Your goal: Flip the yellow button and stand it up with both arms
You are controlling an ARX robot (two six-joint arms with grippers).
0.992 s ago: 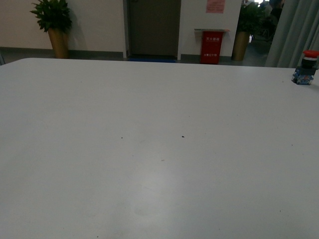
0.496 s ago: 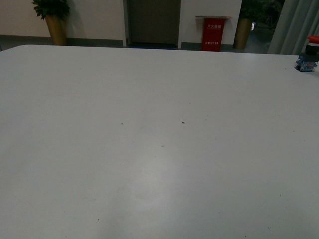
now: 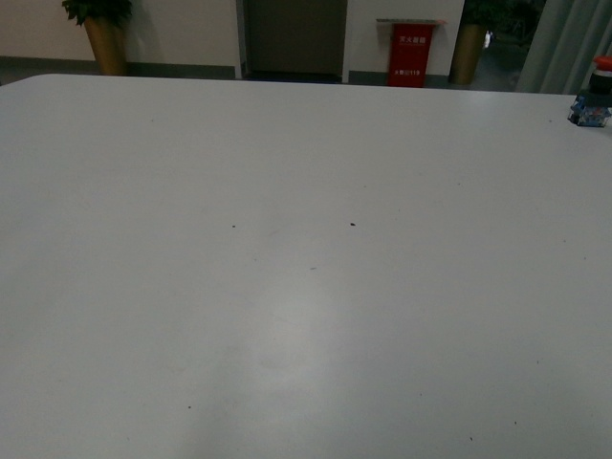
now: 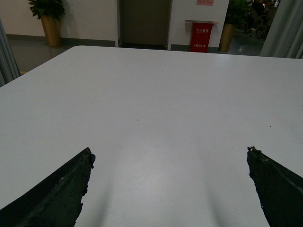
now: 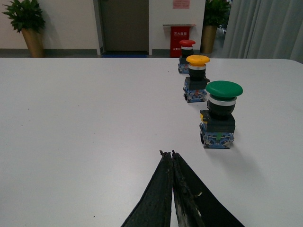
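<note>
The yellow button [image 5: 197, 78] stands upright on the white table [image 5: 85, 123] in the right wrist view, yellow cap up, blue block down, in the middle of a row of three buttons. My right gripper [image 5: 168, 153] is shut with nothing in it, low over the table, short of the row and apart from it. In the left wrist view my left gripper [image 4: 170, 153] is open, its two dark fingers [image 4: 71, 184] wide apart over bare table. The front view shows neither arm and no yellow button.
A green button [image 5: 220, 113] stands nearest my right gripper and a red button [image 5: 186, 56] at the row's far end. The red button [image 3: 595, 103] also shows at the front view's right edge. Beyond the table are a door, potted plants and a red cabinet [image 3: 409, 55].
The front view has tilted downward: the table's far edge, the background and the red button have all shifted up in the picture. Nothing on the table has moved.
</note>
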